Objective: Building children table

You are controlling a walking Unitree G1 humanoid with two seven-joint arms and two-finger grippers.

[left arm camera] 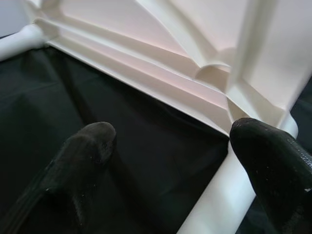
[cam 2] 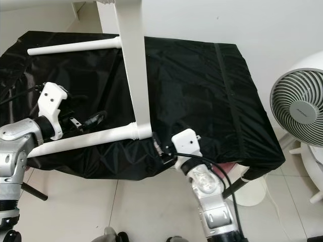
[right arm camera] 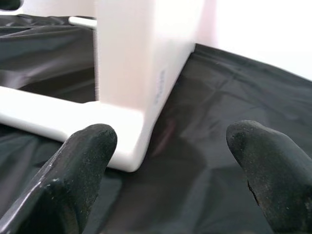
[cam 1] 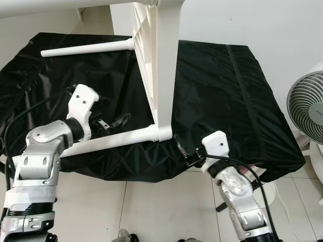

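White plastic, the children's table [cam 1: 159, 65] stands on its side on the black-draped desk [cam 1: 222, 91], top edge-on at your twelve o'clock, two legs running out toward nine. That pose probably keeps the leg sockets reachable. Your left tool [cam 1: 112, 123], released, is beside the near leg [cam 1: 111, 141] at nine; your right tool [cam 1: 182, 149], also released, waits at the corner near five. The left wrist view adds the ribbed underside [left arm camera: 161, 58], hidden edge-on from the head.

A surface draped in a black cloth [cam 1: 222, 101] was seen, on which a white children's table [cam 1: 156, 75] was stood on its edge, two legs resting on the cloth.
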